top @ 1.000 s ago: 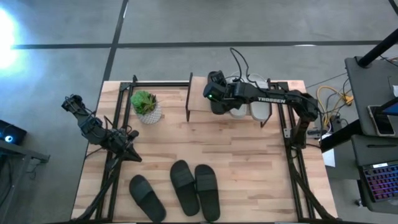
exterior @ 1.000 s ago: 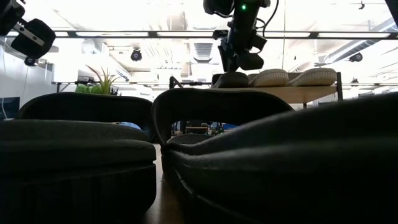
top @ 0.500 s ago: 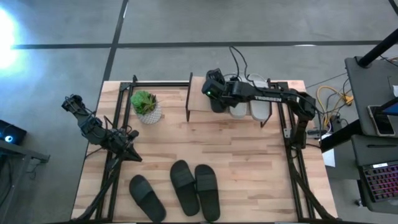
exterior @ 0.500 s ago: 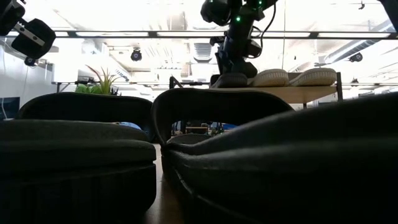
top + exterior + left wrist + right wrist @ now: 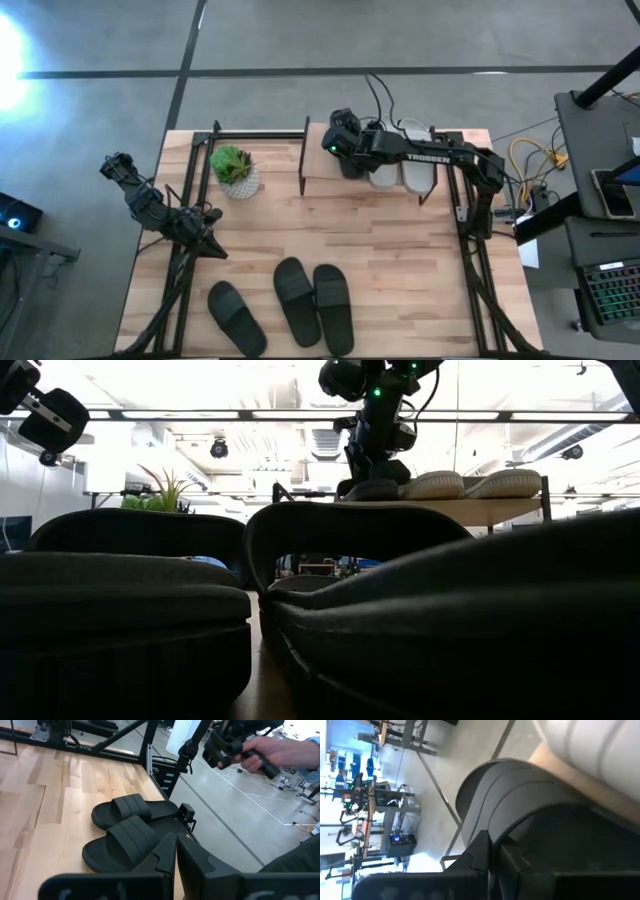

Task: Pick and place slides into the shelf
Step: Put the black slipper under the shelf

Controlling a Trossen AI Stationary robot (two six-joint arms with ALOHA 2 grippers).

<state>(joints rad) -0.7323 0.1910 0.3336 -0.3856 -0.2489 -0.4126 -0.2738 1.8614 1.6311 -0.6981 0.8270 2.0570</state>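
The right end effector (image 5: 346, 160) has its fingers closed on the strap of the black slide (image 5: 371, 488) lying on the shelf (image 5: 320, 165) beside 2 grey slides (image 5: 404, 172). Lifting carelessly, it could drag the slide off. 3 black slides (image 5: 300, 300) wait on the worktop (image 5: 400, 250).

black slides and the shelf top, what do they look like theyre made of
The black slides look like moulded rubber or foam: matte finish, one piece, ridges across the wide strap. The shelf top looks like pale, unpainted wood, with thin black legs, probably metal. The table is light wood in joined strips, with visible grain.
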